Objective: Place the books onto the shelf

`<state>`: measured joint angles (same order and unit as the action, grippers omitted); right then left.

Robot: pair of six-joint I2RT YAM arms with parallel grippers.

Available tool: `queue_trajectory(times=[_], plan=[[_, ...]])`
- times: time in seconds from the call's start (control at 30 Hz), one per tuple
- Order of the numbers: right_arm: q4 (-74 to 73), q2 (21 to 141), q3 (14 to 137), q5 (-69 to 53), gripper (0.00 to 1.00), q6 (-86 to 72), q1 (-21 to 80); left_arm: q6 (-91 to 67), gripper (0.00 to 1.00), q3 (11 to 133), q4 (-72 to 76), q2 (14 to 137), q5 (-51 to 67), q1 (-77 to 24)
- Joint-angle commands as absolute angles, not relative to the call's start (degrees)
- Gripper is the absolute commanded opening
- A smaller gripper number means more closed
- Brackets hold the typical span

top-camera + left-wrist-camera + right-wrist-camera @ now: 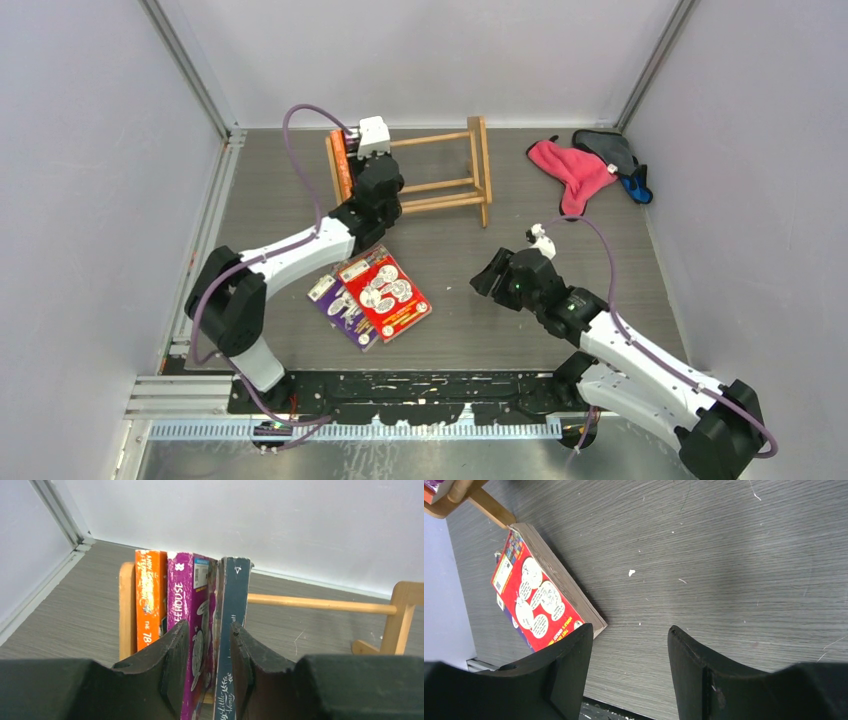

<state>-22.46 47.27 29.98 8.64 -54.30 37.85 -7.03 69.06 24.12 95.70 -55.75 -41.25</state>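
Note:
The wooden shelf (470, 185) stands at the back of the table, its rail (320, 603) running right. Upright at its left end are an orange book (150, 595), a purple book (187, 590) and a dark blue book (235, 590). My left gripper (209, 640) straddles the purple and blue books from the side with its jaws slightly apart, loose around them. A red book (385, 292) lies flat on a purple book (335, 305) mid-table; the red book (531, 600) also shows in the right wrist view. My right gripper (629, 637) hovers open over bare table to the right of them.
A pink cloth (572, 170), a grey cloth (608, 148) and a small blue item (636, 188) lie at the back right. White walls enclose the table on three sides. The left arm (290, 250) stretches from the near edge to the shelf.

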Motion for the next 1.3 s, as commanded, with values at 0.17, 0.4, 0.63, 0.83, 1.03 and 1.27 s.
queue_trajectory(times=[0.17, 0.4, 0.63, 0.83, 1.03, 1.27], plan=[[-22.37, 45.75, 30.57, 8.38, 0.62, -53.6, 37.68, -4.13, 0.36, 68.56, 27.0, 86.62, -62.02, -43.9], [-17.15, 53.61, 36.14, 8.91, 0.58, -50.28, 37.74, -12.56, 0.36, 68.33, 9.88, 77.24, -65.63, -48.33], [-11.37, 69.05, 49.18, 8.65, 0.45, -46.65, 37.76, -30.58, 0.34, 66.63, -16.93, 68.19, -67.82, -53.21], [-8.53, 81.53, 60.95, 8.66, 0.29, -44.62, 36.9, -55.55, 0.33, 65.97, -44.44, 62.84, -63.72, -54.62], [-6.79, 94.93, 74.5, 5.98, 0.14, -43.6, 34.89, -63.94, 0.32, 63.15, -52.25, 59.98, -60.36, -55.86], [-7.67, 112.49, 95.02, 0.87, 0.02, -44.21, 32.81, -70.26, 0.32, 59.24, -57.2, 58.12, -54.58, -55.87]])
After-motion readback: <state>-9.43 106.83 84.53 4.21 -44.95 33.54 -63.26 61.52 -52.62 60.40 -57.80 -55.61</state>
